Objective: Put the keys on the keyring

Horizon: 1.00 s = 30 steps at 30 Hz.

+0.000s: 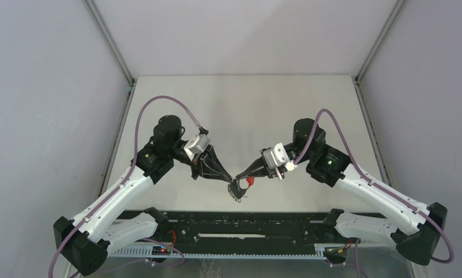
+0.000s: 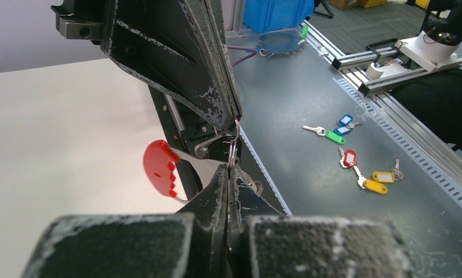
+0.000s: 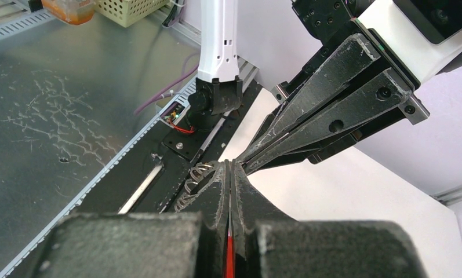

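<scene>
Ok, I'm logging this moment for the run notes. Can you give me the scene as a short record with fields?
left gripper: shut, pinching the silver part of the keyring
right gripper: shut, tips meeting the left gripper's; what it grips is unclear
keyring: between the two grippers' tips, red arc and small loops showing
keys: not clearly made out
spare keys: coloured tags, lying on the metal bench beyond the table
table: white
</scene>
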Available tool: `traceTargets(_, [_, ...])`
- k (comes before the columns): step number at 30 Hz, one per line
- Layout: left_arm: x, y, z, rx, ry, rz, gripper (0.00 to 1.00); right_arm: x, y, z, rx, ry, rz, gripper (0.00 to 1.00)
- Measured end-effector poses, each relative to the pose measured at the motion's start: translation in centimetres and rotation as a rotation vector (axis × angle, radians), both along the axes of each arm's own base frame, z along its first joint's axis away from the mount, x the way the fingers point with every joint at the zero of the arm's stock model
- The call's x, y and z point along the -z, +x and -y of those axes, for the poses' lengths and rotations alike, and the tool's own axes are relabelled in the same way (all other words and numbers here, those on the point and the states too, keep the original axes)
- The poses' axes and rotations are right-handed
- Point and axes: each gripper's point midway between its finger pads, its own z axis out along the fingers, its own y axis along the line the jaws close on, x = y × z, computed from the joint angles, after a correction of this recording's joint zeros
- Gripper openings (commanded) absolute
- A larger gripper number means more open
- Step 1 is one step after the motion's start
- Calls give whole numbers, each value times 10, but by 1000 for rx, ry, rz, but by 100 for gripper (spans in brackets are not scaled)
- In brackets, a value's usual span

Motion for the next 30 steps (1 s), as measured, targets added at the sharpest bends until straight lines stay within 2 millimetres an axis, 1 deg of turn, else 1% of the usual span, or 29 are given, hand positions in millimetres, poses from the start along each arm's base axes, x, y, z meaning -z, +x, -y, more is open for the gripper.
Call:
traceTargets(15, [-3, -2, -1, 3, -12, 17, 0, 5, 3, -7, -9, -10, -13, 0])
traceTargets(30, [-7, -5, -2, 16, -28, 39, 0, -1, -1, -8, -38, 5, -31, 0])
